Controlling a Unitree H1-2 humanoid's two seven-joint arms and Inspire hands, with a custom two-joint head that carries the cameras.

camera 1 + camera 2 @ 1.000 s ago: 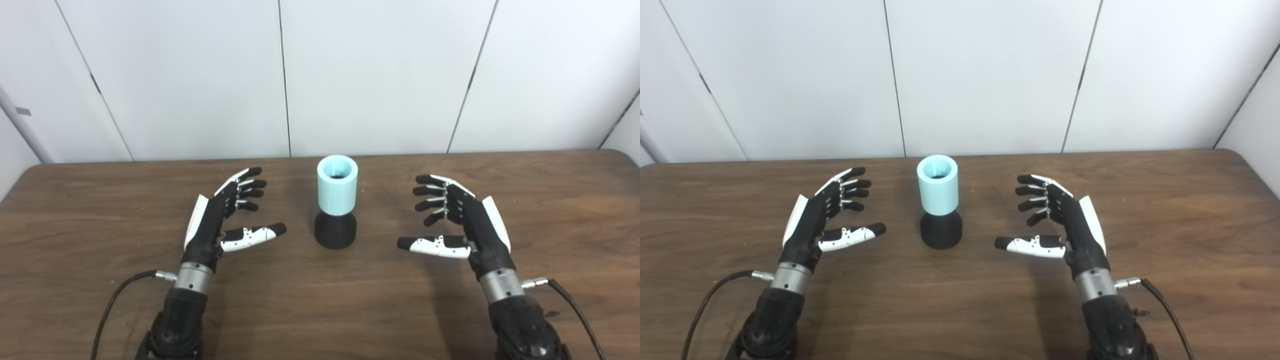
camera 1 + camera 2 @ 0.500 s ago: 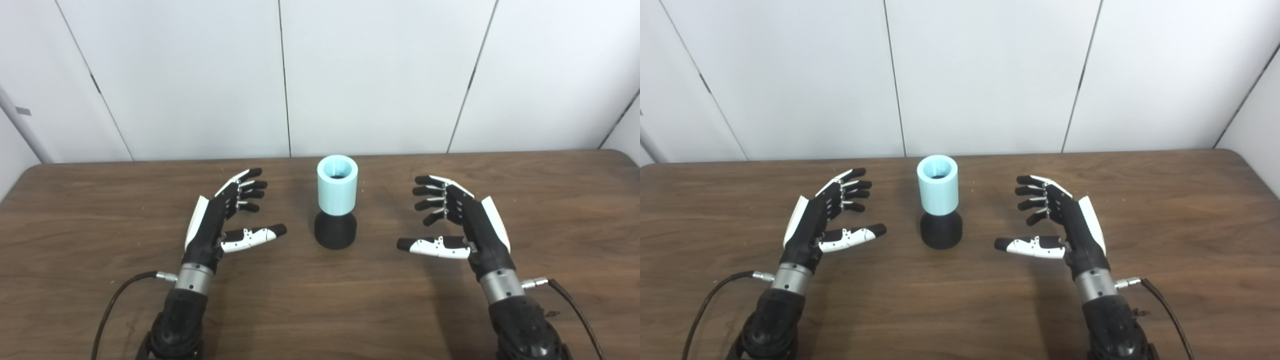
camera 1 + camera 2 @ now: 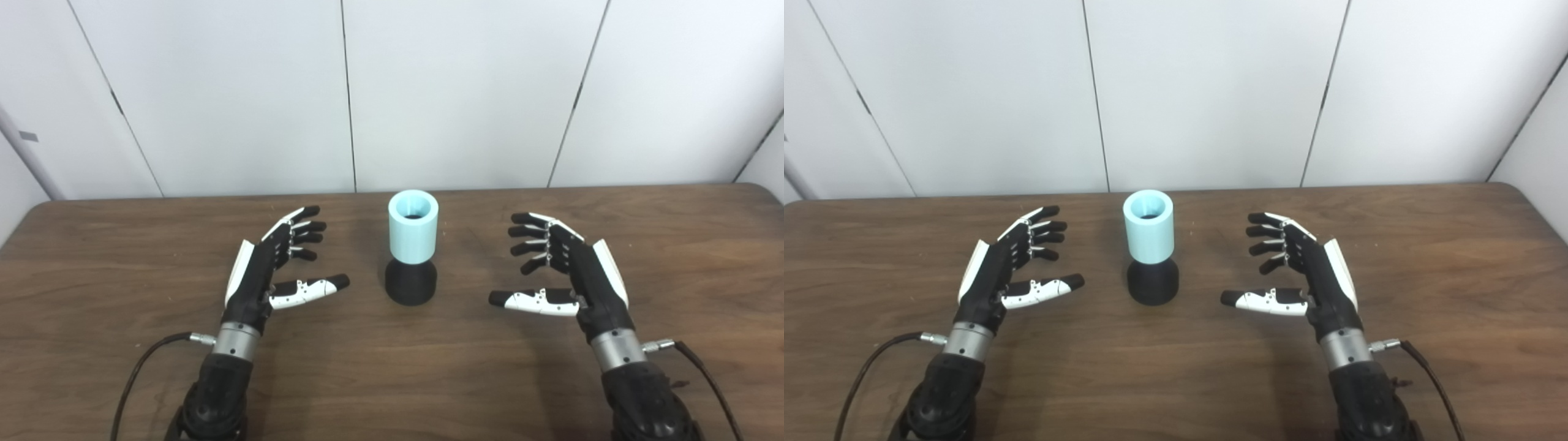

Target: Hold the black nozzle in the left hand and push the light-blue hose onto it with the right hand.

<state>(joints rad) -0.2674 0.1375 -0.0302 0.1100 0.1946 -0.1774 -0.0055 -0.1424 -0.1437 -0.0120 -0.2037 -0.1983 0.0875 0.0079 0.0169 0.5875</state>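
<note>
**Both hands waiting apart, hose sitting on nozzle**

Left hand and right hand are resting low over the table, fingers spread, holding nothing, palms facing inward. Between them, nearer the table's far edge, the light-blue hose is standing upright on top of the black nozzle. Both pieces are looking like stiff, light plastic, probably smooth and easy to tip. I am judging the nozzle's wide base the best hold for the left hand, and the hose's wall for the right.
</note>
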